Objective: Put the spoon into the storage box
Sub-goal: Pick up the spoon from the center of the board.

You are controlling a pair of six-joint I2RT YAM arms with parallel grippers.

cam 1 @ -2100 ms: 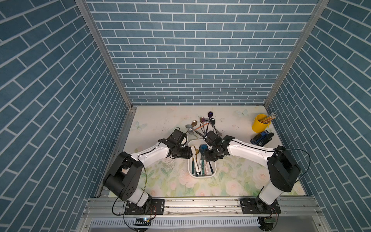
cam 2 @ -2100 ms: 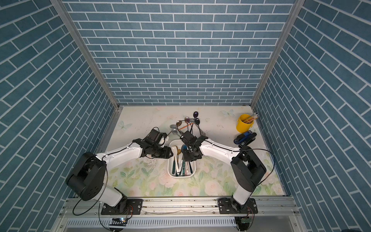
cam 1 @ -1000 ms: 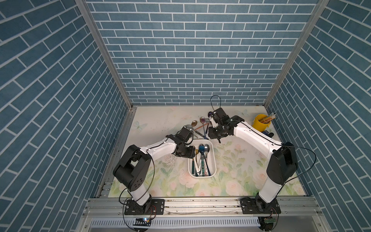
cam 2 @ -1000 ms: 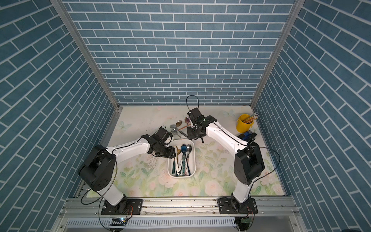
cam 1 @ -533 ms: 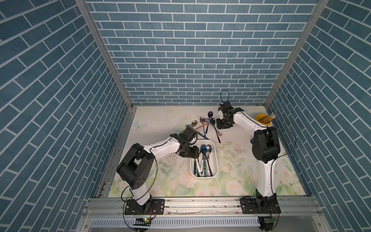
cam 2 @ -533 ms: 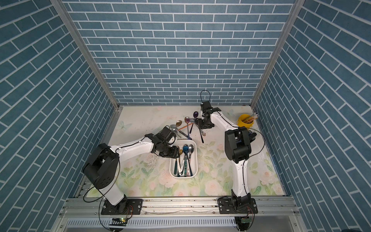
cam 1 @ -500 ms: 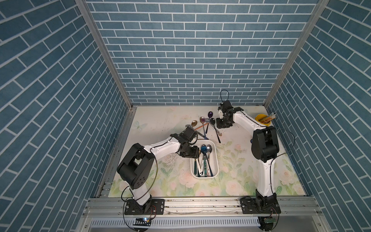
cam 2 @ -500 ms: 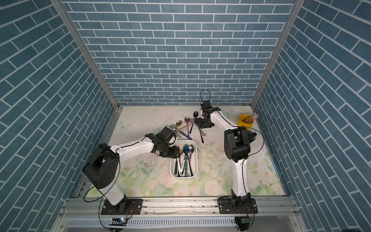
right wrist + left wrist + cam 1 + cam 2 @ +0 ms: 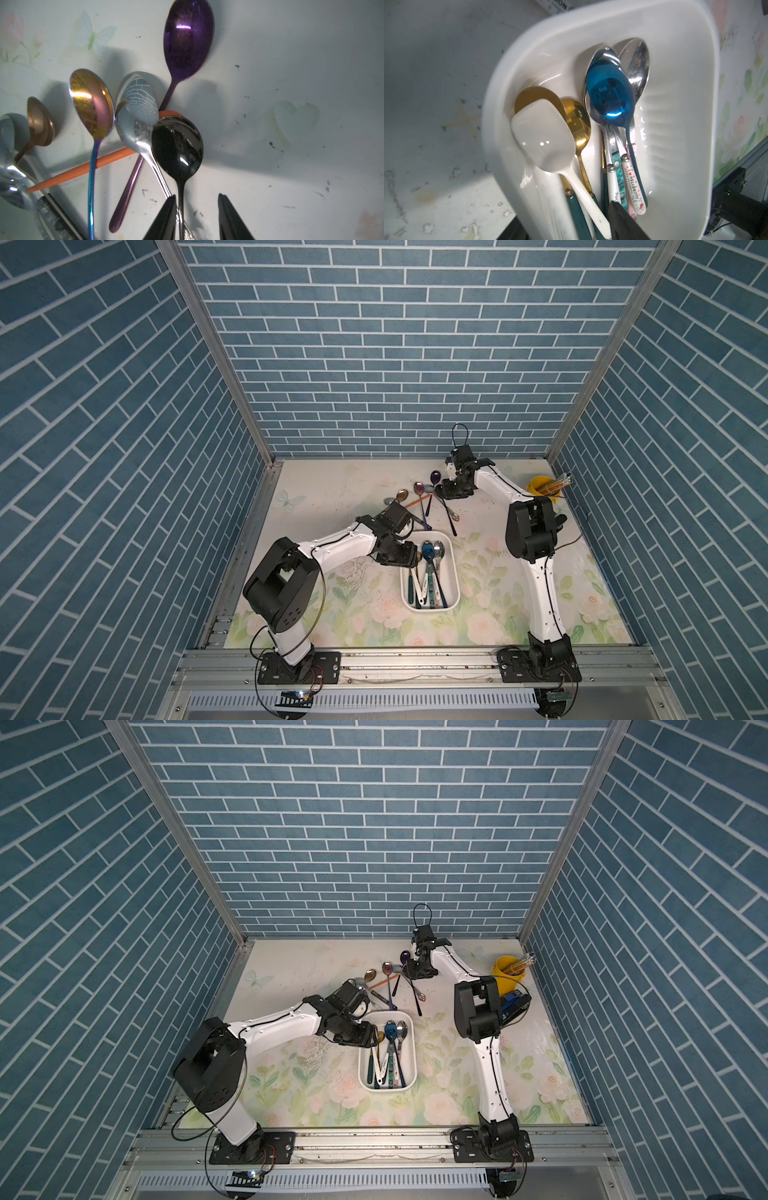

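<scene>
**Colour rundown of the spoon bench**

White storage box (image 9: 675,124), and inside it a shiny blue spoon (image 9: 610,93), a gold spoon (image 9: 578,122) and a plain white spoon (image 9: 544,133). Out on the mat (image 9: 490,626) there's a deep purple spoon (image 9: 188,39), a glossy black spoon (image 9: 176,145), a copper spoon (image 9: 40,122) and a rainbow spoon (image 9: 91,104) with a gold-pink bowl and blue handle. The mat's pale with pink and green florals, the walls (image 9: 374,344) are blue brick with white lines, and the cup (image 9: 538,489) is yellow
</scene>
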